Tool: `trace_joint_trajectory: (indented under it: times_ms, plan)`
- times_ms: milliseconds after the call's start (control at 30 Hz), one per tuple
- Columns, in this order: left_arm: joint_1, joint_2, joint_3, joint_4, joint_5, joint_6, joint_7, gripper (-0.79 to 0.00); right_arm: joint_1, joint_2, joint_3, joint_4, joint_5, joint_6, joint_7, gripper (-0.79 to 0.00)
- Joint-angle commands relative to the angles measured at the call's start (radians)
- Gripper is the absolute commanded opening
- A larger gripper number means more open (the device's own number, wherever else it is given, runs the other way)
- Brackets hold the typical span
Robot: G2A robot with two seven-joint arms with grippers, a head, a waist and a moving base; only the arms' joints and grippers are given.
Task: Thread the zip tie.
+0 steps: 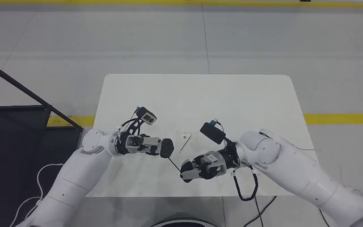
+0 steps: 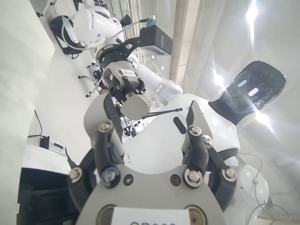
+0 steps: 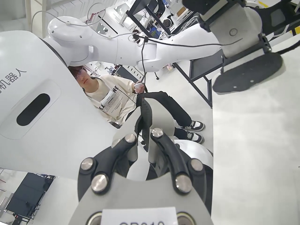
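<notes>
The zip tie [image 2: 161,113] is up off the table [image 1: 244,96]. Your right hand [image 3: 144,115] pinches it at one end, fingers pressed together on it, and the rest of the strap sticks out unsupported toward the left hand [image 2: 151,120]. That long free length is your main risk: it is thin and will likely whip or droop with any quick wrist move, so the tip may not go where you aim it. What looks like the head sits at the far end, but it is too small to be sure, so check which end you are feeding before you commit. Your left hand is spread wide and empty. In the left wrist view the strap lies between its fingers, but I cannot tell how deep. Shutting now could miss it, or clip it at an angle and twist it in the right hand's pinch. The two hands are near each other over the near part of the table, so a hurried approach could knock them together and shake the tie loose.
</notes>
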Motion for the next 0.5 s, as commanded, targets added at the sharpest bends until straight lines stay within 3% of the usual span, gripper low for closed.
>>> trace_joint_trajectory:
  times_ms: [0, 300, 333, 400, 467]
  plan:
    - [0.0, -0.004, -0.001, -0.001, 0.003, 0.009, -0.009, -0.453, 0.017, 0.002, -0.024, 0.01, 0.004, -0.013, -0.013, -0.785]
    - [0.001, -0.019, -0.014, 0.0, 0.011, 0.03, -0.03, -0.536, 0.08, 0.011, -0.113, 0.043, 0.02, -0.067, -0.067, -0.785]
    - [0.001, -0.02, -0.016, -0.001, 0.013, 0.032, -0.032, -0.566, 0.087, 0.012, -0.122, 0.044, 0.022, -0.072, -0.072, -0.785]
    - [0.003, -0.023, -0.021, -0.002, 0.019, 0.033, -0.033, -0.785, 0.099, 0.014, -0.14, 0.047, 0.024, -0.084, -0.084, -0.785]
    - [0.005, -0.026, -0.026, -0.004, 0.026, 0.035, -0.034, -0.785, 0.111, 0.017, -0.155, 0.05, 0.025, -0.091, -0.092, -0.785]
